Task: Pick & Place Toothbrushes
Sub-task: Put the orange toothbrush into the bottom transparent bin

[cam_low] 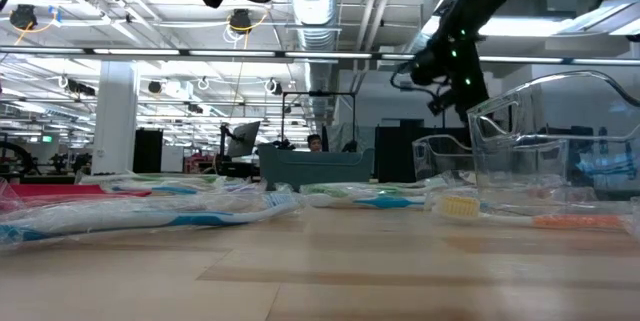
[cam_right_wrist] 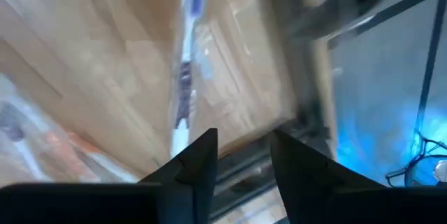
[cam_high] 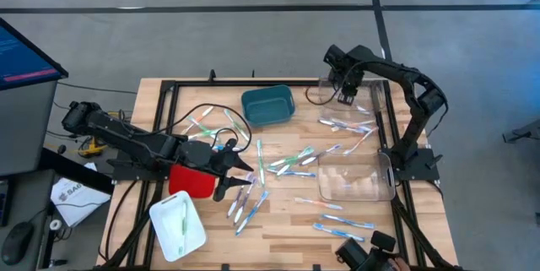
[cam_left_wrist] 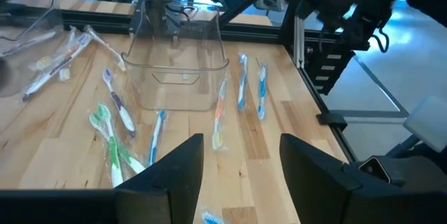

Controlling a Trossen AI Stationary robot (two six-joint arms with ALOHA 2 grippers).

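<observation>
Many toothbrushes (cam_high: 291, 161) in green, blue, purple and orange lie loose on the wooden table (cam_high: 287, 220). My right gripper (cam_high: 348, 95) hangs open above a clear tray (cam_high: 371, 106) at the far right, which holds a few toothbrushes (cam_high: 344, 124). In the right wrist view a purple-and-white toothbrush (cam_right_wrist: 185, 77) lies under my right gripper (cam_right_wrist: 243, 158), and nothing is between the fingers. My left gripper (cam_high: 240, 178) stands open above the table's middle left, beside a red container (cam_high: 192, 180). In its wrist view my left gripper (cam_left_wrist: 241, 175) holds nothing.
A teal bin (cam_high: 267, 105) stands at the far middle and a clear bin (cam_high: 354, 178) at the right middle. A white container (cam_high: 177, 224) at the near left holds a green toothbrush. Black cables (cam_high: 202, 115) loop at the far left. A black frame (cam_high: 253, 81) borders the table.
</observation>
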